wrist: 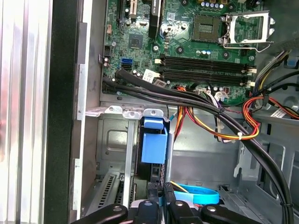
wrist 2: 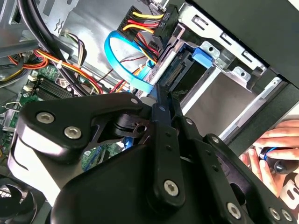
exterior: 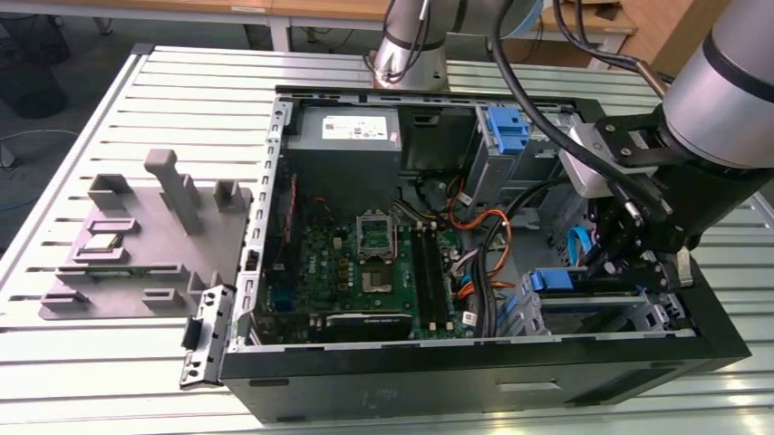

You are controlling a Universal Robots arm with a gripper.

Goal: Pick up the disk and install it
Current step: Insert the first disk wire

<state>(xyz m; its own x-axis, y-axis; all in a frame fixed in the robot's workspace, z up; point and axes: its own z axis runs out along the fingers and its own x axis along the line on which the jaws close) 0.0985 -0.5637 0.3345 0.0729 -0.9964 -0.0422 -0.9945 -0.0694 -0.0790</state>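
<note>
One disk [exterior: 566, 281] is my concern. It stands on edge in the drive cage [wrist 2: 233, 93] of the open computer case [exterior: 484, 385], in the case corner toward the surface's [exterior: 121, 362] near edge at the exterior view's right. My tool [wrist 2: 159, 95] reaches down into that corner with its jaws drawn almost together. In both wrist views they look set against the disk's rear end, beside its connector, though the contact itself is partly hidden. I judge this narrow end push suits the spot: the cage walls leave room only there, and it keeps the blue side rails free to run in the cage's slots. A blue data cable [wrist 2: 117, 60] and bundled power leads [wrist 2: 140, 23] hang just beside the disk's rear, so the tool sits between them and the cage. A person's hand [wrist 2: 273, 144] rests outside the case wall.
</note>
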